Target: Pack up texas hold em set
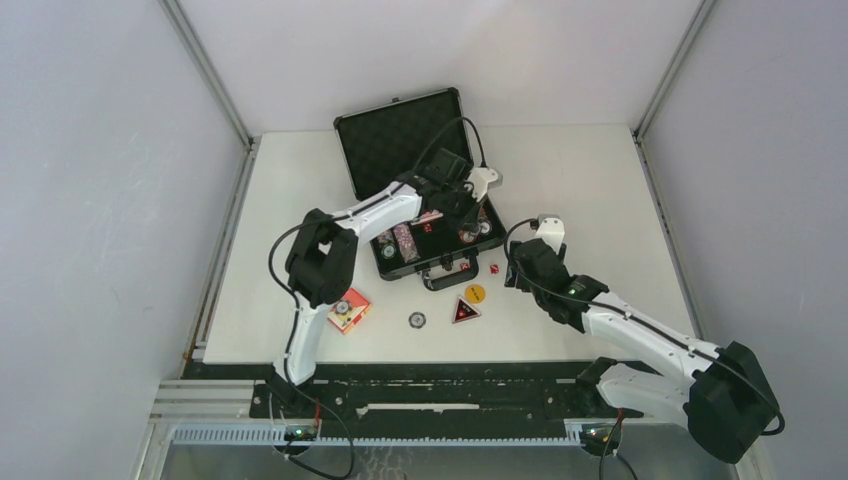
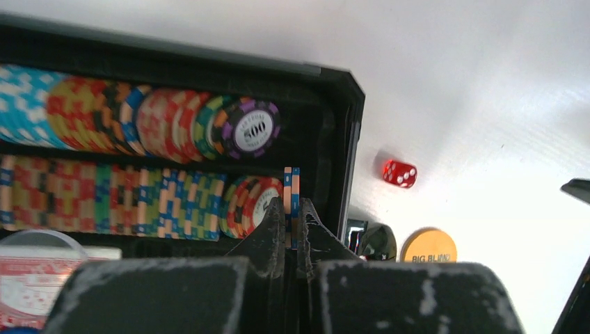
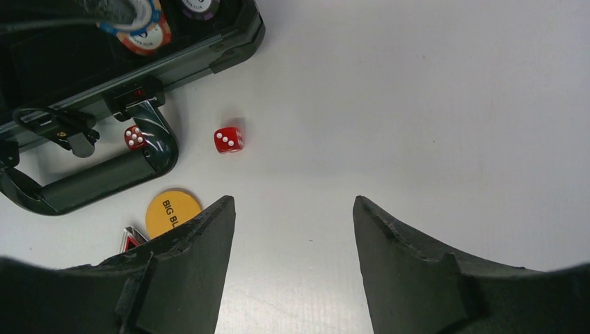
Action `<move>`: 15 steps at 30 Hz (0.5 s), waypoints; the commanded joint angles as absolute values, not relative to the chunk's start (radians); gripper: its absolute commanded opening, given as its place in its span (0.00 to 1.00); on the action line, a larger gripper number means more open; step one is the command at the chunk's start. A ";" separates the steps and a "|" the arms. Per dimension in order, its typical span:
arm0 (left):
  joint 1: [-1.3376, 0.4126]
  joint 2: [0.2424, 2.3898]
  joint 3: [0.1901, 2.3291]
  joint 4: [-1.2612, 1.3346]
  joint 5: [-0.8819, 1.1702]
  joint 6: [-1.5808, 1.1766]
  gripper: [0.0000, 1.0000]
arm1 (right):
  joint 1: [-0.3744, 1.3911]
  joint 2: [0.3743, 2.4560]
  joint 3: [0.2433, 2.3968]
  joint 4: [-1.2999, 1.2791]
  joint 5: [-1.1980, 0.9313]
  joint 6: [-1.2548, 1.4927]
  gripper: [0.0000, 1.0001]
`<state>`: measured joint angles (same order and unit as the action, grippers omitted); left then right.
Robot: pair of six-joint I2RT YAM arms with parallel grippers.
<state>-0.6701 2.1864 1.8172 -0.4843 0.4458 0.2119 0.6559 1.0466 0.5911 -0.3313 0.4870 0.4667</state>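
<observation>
The black briefcase (image 1: 400,140) lies open, its foam base holding rows of multicoloured poker chips (image 2: 174,129). My left gripper (image 2: 292,203) is over the right end of the base (image 1: 466,218), shut on one or two orange-and-blue chips (image 2: 292,179) held on edge beside the nearer chip row. My right gripper (image 3: 293,200) is open and empty above the table, right of the case's handle (image 3: 97,182). A red die (image 3: 228,140) lies ahead of it, and a second die (image 3: 134,137) lies by the handle. A yellow "BIG BLIND" button (image 3: 169,211) lies by its left finger.
A red-and-black triangular button (image 1: 465,311), a loose chip (image 1: 417,320) and a red card box (image 1: 348,311) with a chip on it lie on the table in front of the case. White walls stand around the table.
</observation>
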 commanded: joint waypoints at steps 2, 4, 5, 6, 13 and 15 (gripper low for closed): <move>-0.675 2.154 1.764 -0.465 0.449 0.240 0.00 | 0.649 1.058 0.589 -0.278 0.482 0.478 0.71; -0.675 2.155 1.758 -0.465 0.444 0.242 0.00 | 0.649 1.063 0.589 -0.278 0.482 0.478 0.71; -0.674 2.154 1.754 -0.462 0.443 0.241 0.00 | 0.649 1.063 0.589 -0.279 0.483 0.478 0.71; -0.673 2.154 1.748 -0.454 0.441 0.243 0.00 | 0.649 1.065 0.589 -0.281 0.483 0.477 0.71; -0.673 2.179 1.762 -0.448 0.403 0.254 0.00 | 0.649 1.071 0.588 -0.274 0.483 0.471 0.70; -0.673 2.183 1.762 -0.451 0.403 0.259 0.00 | 0.648 1.073 0.588 -0.273 0.484 0.468 0.70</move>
